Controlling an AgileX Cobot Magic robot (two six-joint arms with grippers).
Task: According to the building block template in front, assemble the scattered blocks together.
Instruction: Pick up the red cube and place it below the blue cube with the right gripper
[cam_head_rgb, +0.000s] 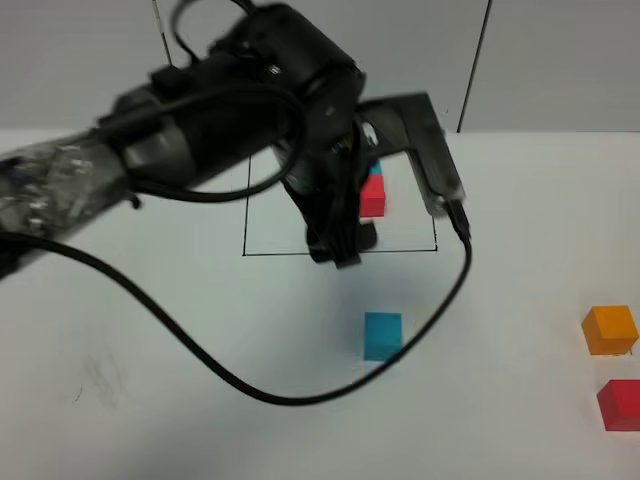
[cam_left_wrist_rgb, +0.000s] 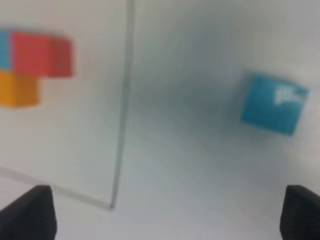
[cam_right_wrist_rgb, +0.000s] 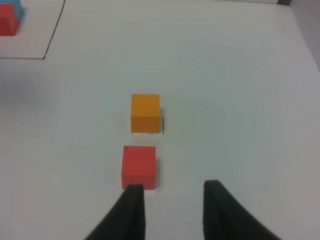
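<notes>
With my left claw spread wide and empty above the front line of the building block template, the teal cube stood free on the bench just outside that line, off-centre toward one fingertip.

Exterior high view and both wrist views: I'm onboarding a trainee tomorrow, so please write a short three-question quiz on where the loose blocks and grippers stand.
1. True or false: the teal block lies inside the black-line rectangle.
2. Which loose blocks lie just ahead of the right gripper? A: orange and red. B: teal and red. C: teal only.
3. Fill in: the left gripper has its jaws ___.

Key: 1 false, it lies outside. 2 A: orange block, red block. 3 open.
</notes>
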